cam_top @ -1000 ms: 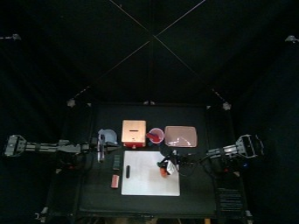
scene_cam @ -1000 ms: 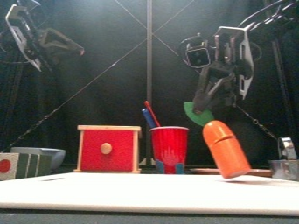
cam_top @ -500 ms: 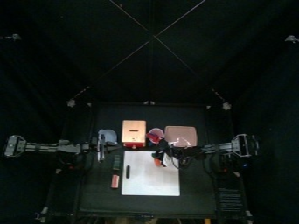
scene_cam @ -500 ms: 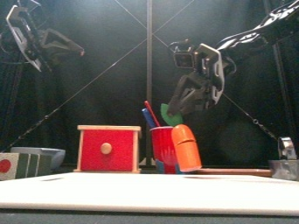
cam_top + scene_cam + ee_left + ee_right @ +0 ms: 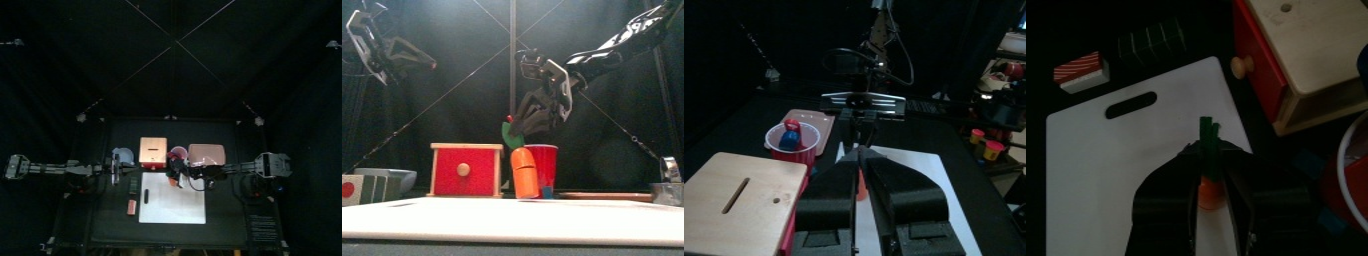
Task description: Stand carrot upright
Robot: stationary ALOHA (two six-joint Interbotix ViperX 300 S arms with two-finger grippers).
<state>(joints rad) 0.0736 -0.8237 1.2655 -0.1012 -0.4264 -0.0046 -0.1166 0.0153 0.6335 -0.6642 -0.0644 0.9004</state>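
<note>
Right arm holds a toy carrot upright over a white cutting board; left arm rests raised at the left.

White board (image 5: pixel 1120 160) below; red box (image 5: pixel 465 169) and red cup (image 5: pixel 543 160) behind. Right gripper (image 5: pixel 529 122), jaws nearly closed, pinches the carrot (image 5: pixel 525 172) near its green stem, its tip by the tabletop. It looks light, rigid, smooth, likely tippy: grip high. Left gripper (image 5: pixel 859 205) jaws nearly closed, empty.

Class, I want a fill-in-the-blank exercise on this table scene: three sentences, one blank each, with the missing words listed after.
1. The right claw grips the carrot by its ____ stem.
2. In the front view, the carrot's orange body hangs in front of a red ____.
3. The carrot hangs over the white ____, as the right wrist view shows.

Missing words: green; cup; board
</note>
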